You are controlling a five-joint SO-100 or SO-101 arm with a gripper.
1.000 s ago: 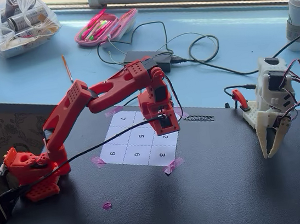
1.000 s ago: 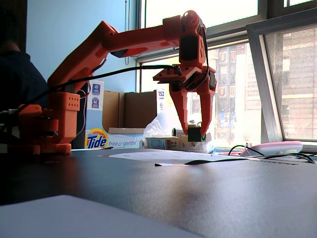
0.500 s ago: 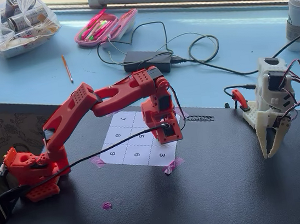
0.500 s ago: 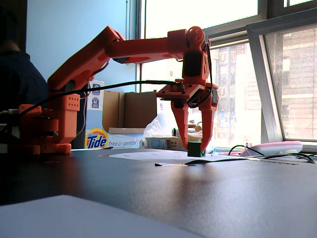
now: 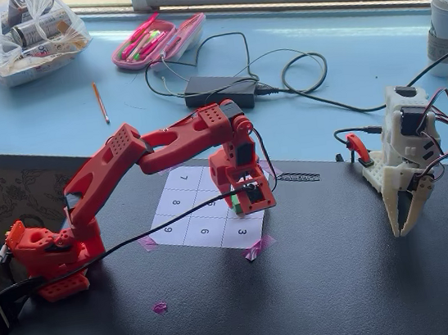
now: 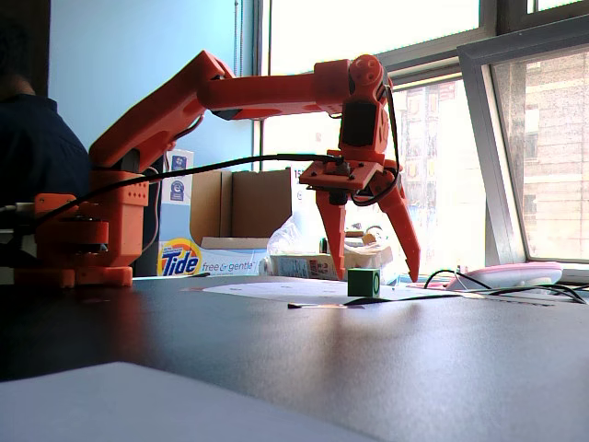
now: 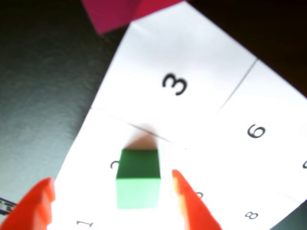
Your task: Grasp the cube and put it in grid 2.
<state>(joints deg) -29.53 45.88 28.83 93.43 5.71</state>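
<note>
The small green cube [image 7: 138, 177] rests on the white cell printed "2" [image 7: 93, 184] of the numbered sheet [image 5: 202, 220], covering most of the digit. My red gripper [image 7: 112, 179] is open, with one fingertip [image 7: 45, 191] far to the cube's left and the other [image 7: 182, 187] close on its right, neither touching it. In a fixed view the cube [image 6: 363, 282] sits on the paper between the spread fingers of the gripper [image 6: 376, 276], whose tips are near the sheet. In the other fixed view the gripper [image 5: 246, 206] hides most of the cube [image 5: 235, 210].
Cell 3 [image 7: 175, 84] and cell 6 [image 7: 256, 130] lie beyond the cube. Pink tape [image 5: 255, 248] holds the sheet's corner. A white second arm [image 5: 406, 168] stands at the right. A power adapter with cables [image 5: 218, 90] and a pink pencil case [image 5: 159, 40] lie behind.
</note>
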